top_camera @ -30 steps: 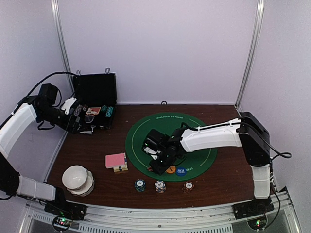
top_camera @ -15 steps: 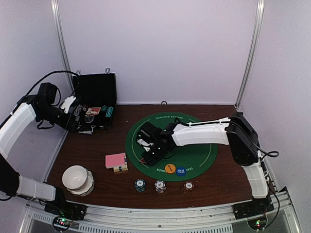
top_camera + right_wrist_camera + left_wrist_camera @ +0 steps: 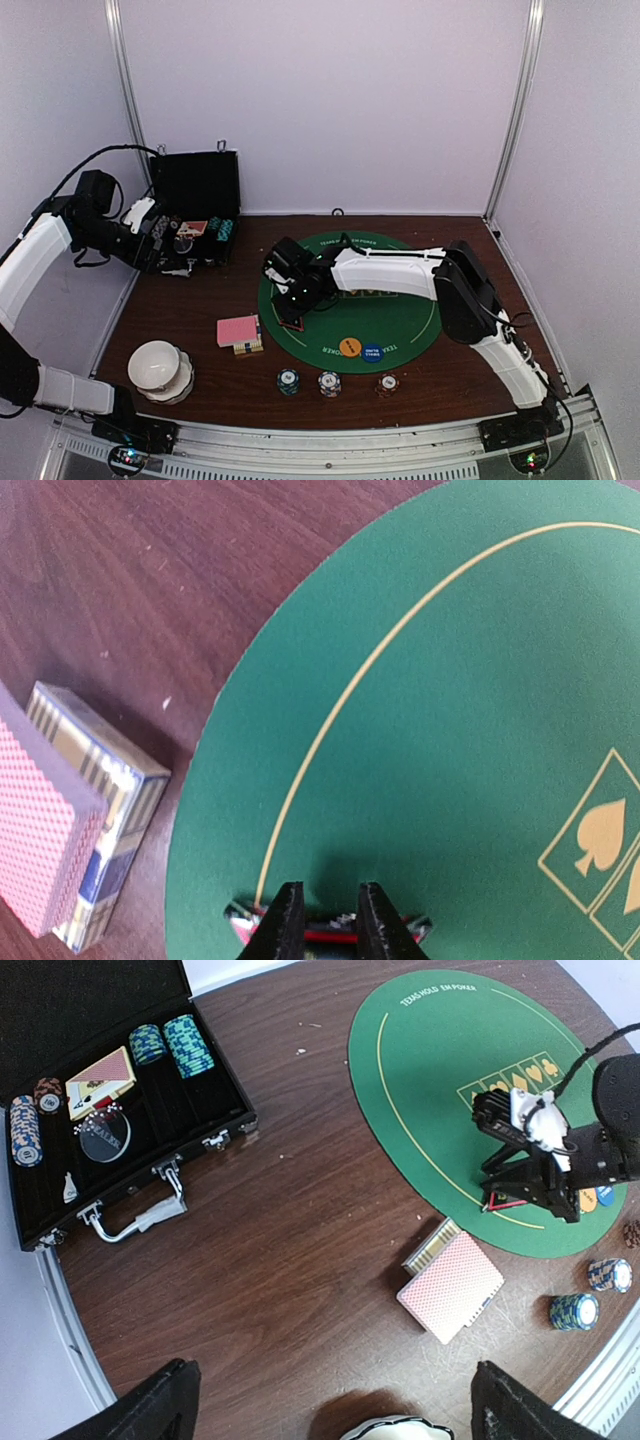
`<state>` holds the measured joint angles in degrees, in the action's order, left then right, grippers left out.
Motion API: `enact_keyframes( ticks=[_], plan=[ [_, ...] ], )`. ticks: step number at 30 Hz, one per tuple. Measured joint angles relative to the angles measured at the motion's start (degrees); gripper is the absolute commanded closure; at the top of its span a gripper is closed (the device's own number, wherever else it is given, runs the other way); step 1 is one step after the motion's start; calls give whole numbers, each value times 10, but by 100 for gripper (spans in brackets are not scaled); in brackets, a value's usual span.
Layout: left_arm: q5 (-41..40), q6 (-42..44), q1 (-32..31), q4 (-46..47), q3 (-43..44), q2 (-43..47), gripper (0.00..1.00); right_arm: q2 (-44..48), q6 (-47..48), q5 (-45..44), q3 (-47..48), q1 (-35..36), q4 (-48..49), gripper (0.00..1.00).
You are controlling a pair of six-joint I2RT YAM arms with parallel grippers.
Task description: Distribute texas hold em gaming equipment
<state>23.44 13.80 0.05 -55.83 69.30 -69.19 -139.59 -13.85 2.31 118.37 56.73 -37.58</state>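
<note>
Red-black marker (image 3: 330,927) is pinched between the right fingers (image 3: 288,920) at the left edge of the green mat (image 3: 400,310), over its yellow line. Pink-backed cards (image 3: 238,329) are stacked on the desk (image 3: 180,310) just left of the mat. Three chip stacks (image 3: 329,383) are lined up along the mat's near side. An orange button (image 3: 350,346) and a blue button (image 3: 372,352) are laid on the mat's near part. The left fingers (image 3: 150,1410) are spread wide and empty, well left of the mat, by the open black case (image 3: 195,190).

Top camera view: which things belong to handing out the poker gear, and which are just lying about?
Job: pink card deck, poker chips, orange button, blue button, red-black marker, black case.
Lying about: white bowl stack.
</note>
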Motion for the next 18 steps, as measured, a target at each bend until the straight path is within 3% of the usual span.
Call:
enact_keyframes(
  ticks=[1,2,4,9,13,18],
  plan=[
    [0,0,0,0,0,0,2,-9,1,2,13,0,-2,79],
    [1,0,0,0,0,0,2,-15,1,3,22,-1,-4,68],
    [2,0,0,-1,0,0,2,-27,0,5,42,-1,-10,57],
    [8,0,0,-5,0,0,2,-19,9,4,28,-1,-11,42],
    [11,0,0,-11,0,0,3,25,11,0,-27,-1,-4,35],
    [13,0,0,-13,0,0,2,93,10,-4,-97,-1,16,33]
  ],
)
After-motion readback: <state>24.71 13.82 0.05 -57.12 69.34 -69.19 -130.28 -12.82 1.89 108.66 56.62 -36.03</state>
